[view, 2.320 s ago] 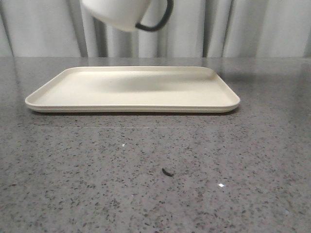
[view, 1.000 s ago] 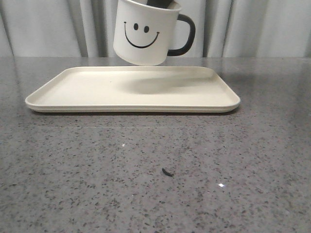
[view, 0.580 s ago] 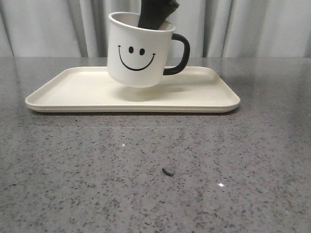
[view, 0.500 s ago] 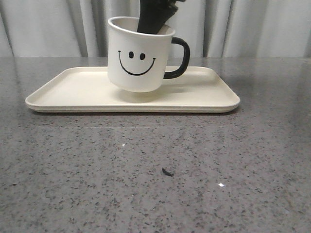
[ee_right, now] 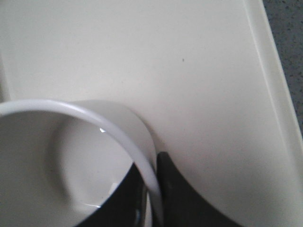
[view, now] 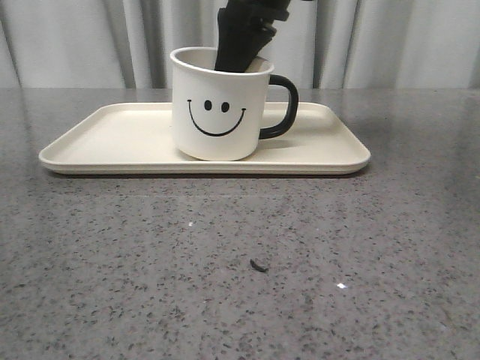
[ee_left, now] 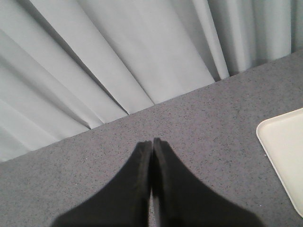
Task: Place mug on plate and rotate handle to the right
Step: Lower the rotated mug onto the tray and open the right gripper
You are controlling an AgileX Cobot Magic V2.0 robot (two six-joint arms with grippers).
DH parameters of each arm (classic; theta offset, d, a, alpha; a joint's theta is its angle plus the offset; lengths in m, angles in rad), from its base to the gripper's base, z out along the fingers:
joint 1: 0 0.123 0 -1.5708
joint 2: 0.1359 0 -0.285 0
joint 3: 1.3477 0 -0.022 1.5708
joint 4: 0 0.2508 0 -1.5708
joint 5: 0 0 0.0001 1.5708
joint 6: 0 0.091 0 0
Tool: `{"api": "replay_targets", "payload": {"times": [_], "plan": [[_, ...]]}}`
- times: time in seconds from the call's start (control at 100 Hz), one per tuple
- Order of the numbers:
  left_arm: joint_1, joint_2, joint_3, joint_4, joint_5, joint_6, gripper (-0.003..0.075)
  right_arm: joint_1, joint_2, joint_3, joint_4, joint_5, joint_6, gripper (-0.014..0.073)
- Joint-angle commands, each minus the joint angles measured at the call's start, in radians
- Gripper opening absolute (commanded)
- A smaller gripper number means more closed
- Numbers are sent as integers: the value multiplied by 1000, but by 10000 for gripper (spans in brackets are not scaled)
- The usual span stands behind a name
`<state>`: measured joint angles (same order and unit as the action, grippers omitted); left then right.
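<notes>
the mug [view: 218, 105] stands on the plate [view: 97, 146], handle [view: 282, 107] pointing right. the right claw [ee_right: 152, 189] pinches its rim; the left claw [ee_left: 152, 156] is closed, empty. rigid, probably slippery: hold the rim.

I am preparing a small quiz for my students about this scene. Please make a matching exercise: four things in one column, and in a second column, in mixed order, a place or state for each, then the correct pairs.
Things:
1. mug
2. handle
3. left claw
4. right claw

Places or states:
A. shut, over the bare table, holding nothing
B. pinching the mug's rim, one finger inside and one outside
C. upright on the plate, smiley toward the front camera
D. black, pointing to the robot's right

Pairs: 1-C, 2-D, 3-A, 4-B
</notes>
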<state>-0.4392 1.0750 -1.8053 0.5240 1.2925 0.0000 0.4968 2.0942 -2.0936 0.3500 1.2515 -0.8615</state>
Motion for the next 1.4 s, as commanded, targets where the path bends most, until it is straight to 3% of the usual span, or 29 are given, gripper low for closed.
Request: {"api": "replay_targets", "payload": {"times": [0.0,0.54,0.88,1.39], "plan": [[-5,-11,-16,19,-31,-5,-19,5,-60,-20,21,87,-11,-97],[-5,-11,-16,11,-31,-5,-19,6,-60,-20,23,86,-10,-93],[-5,-11,-16,11,-31,-5,-19,6,-60,-20,23,86,-9,69],[-5,-11,-16,10,-31,-5,-19,6,-60,-20,30,86,-9,71]]}}
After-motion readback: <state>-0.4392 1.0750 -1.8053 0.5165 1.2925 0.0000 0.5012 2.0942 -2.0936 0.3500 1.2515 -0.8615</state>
